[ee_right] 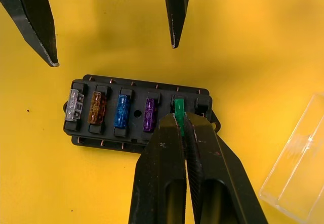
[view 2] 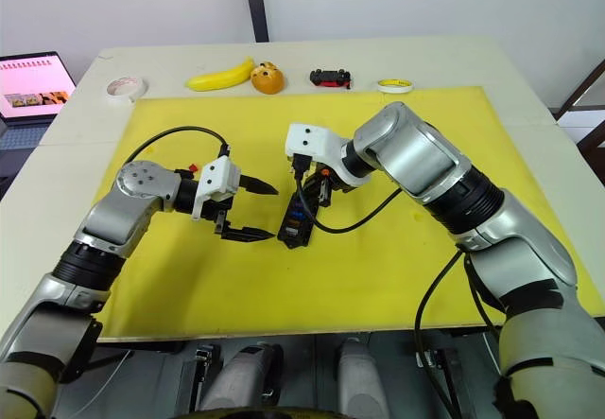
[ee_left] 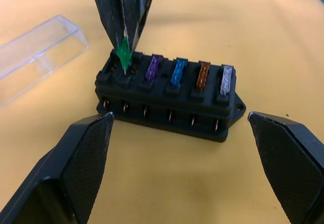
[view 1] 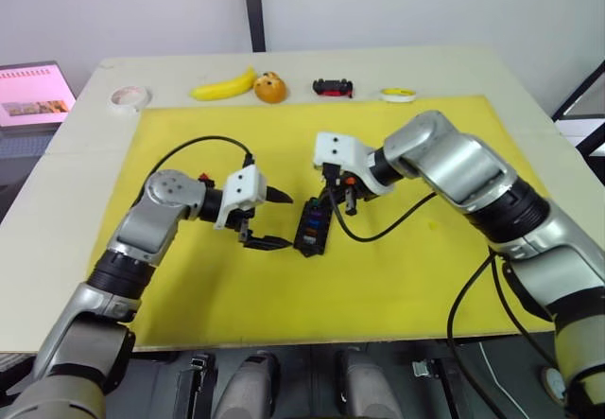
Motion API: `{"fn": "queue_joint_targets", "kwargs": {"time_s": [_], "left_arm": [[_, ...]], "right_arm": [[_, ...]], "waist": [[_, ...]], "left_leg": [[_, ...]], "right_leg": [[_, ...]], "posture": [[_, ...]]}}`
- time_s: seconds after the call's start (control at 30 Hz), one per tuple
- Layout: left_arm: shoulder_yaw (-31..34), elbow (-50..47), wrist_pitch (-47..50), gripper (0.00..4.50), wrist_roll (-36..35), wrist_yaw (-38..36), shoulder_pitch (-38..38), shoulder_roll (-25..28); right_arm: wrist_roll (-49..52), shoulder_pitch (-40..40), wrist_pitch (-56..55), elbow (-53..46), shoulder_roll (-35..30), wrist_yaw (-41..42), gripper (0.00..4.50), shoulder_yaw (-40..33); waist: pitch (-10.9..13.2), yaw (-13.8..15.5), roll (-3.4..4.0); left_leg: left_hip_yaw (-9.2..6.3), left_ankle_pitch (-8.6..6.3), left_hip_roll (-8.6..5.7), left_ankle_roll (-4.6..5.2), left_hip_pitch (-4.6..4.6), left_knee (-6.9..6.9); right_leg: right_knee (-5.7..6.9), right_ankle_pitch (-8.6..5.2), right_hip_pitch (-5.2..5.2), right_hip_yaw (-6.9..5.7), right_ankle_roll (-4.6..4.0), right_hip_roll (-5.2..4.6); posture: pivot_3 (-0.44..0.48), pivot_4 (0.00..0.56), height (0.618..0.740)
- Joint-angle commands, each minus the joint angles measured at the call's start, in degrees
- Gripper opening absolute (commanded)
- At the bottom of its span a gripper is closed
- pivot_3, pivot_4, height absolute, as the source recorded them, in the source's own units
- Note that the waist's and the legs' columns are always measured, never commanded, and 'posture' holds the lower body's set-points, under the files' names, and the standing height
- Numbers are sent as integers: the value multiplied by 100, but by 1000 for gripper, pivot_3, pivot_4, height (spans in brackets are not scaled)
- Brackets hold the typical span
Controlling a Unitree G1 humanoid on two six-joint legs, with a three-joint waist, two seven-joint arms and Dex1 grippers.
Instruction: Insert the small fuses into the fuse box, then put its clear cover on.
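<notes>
I can't read any text here: the laptop screen [view 2: 36, 86] shows pink content with lines too small to make out, and nothing else carries legible lettering.

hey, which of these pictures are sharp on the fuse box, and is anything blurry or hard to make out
Left wrist view: fuse box sharp, each seated fuse readable; the left gripper's own fingers loom large and soft. Right wrist view: box crisp, right gripper shut on the green fuse with a soft shadow beside it; clear cover faint against the yellow mat. Head views: box too small for detail.
</notes>
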Motion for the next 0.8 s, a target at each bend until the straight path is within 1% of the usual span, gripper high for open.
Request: {"fn": "queue_joint_targets", "kwargs": {"time_s": [0.03,0.8], "left_arm": [[108,-70,-90,4470,-1,-25,-85,-5],[101,-89,-105,4470,27,-14,-91,-70]], "right_arm": [[-135,-35,-103,-71,28,49,0,-164],[-405,89,-171,45,137,113,0,-196]], "waist": [[0,-3,0],[0,-2,0]], "left_leg": [[0,0,0,0,0,0],[0,-2,-3,2,-1,37]], "right_leg": [[0,0,0,0,0,0],[35,0,-1,0,0,-1]], "posture": [[0,150,740],[0,150,740]]}}
